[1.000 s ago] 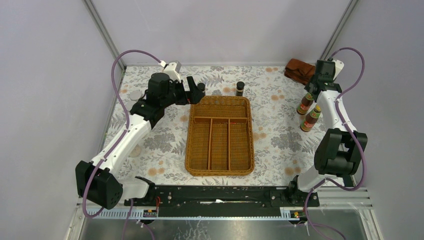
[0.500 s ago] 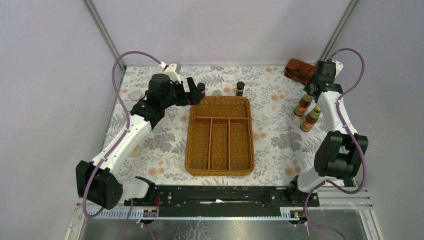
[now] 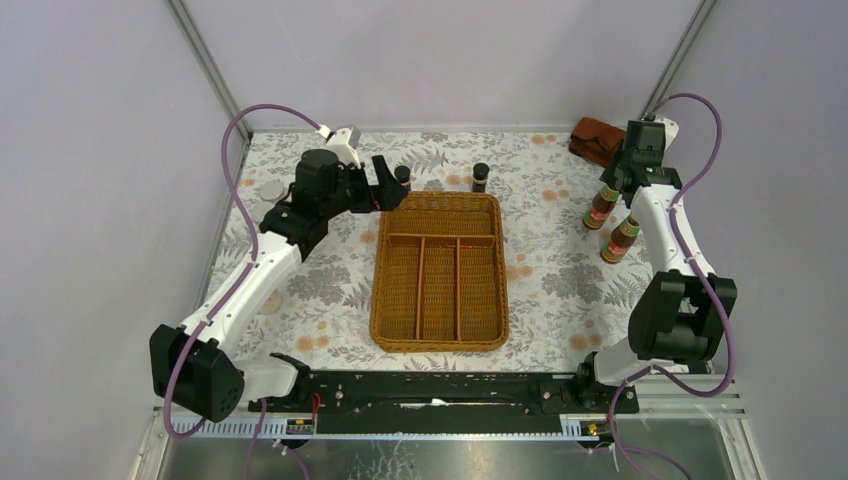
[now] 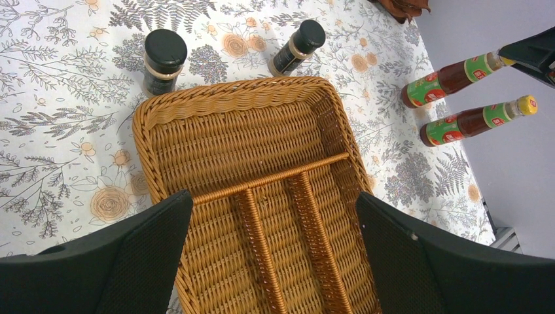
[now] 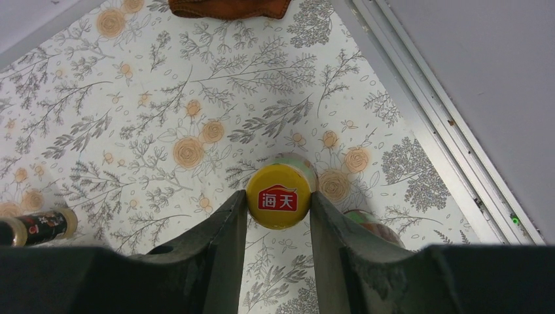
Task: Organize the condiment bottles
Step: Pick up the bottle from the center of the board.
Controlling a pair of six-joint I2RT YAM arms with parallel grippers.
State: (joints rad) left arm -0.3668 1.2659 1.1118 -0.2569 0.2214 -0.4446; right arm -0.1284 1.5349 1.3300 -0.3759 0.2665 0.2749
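Starting at the left, a pale round top [image 3: 271,188] peeks out behind my left arm, too small for me to say what it is. The left hand [image 4: 273,196] is spread wide and holds nothing, and its wrist camera cuts off both fingers [image 4: 131,261] at the bottom edge. It hangs above one end of the basket [image 4: 229,97], over the cross compartment.

Ahead of the finger on the left of that view, just outside the basket's rim, stands a small dark bottle [image 4: 163,57] with a black cap. In the top view the hand covers part of it. A second dark bottle [image 4: 298,46] stands ahead and a little to the right, also just off the rim and apart from the hand.

Over on the right, the right hand [image 5: 278,196] is clamped on the yellow cap of a red sauce bottle [image 5: 280,199]. The cap fills the gap between the fingers and hides the body below. I cannot tell whether its base rests on the flowered table cover [image 5: 163,118].

The other red bottle [image 5: 366,224] stands just beside that hand, at the outer side of one finger. Most of it is hidden behind the finger. Ahead of the hand lies a brown cloth [image 5: 229,6], cut off by the top edge of the wrist view.
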